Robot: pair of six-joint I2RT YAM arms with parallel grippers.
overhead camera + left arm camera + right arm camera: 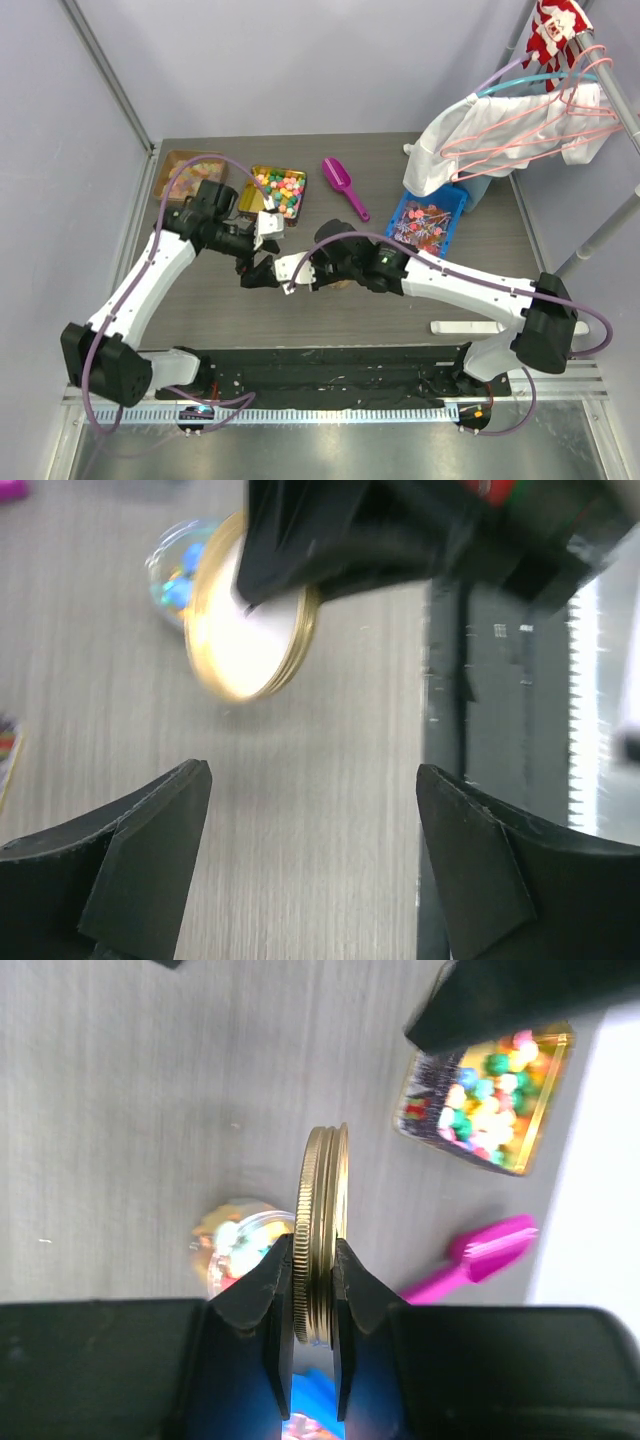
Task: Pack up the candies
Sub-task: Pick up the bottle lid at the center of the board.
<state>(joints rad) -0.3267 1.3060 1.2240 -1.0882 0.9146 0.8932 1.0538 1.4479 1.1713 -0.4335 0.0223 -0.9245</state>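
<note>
No text, label, brand, number or sign could be read in any view. The red-and-white cloth point(555, 25), far beyond the right gripper point(258, 273), bore a print too small to make out.

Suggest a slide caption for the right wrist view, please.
Right gripper clamps a gold lid on edge above the table, candy jar, tray and pink scoop beyond.

You have a tray point(185, 172) in the bench's point(350, 312) far-left corner, a second tray point(300, 178) holding candies point(282, 190) on its right, then the scoop point(343, 186), the bin point(428, 222) further right
</note>
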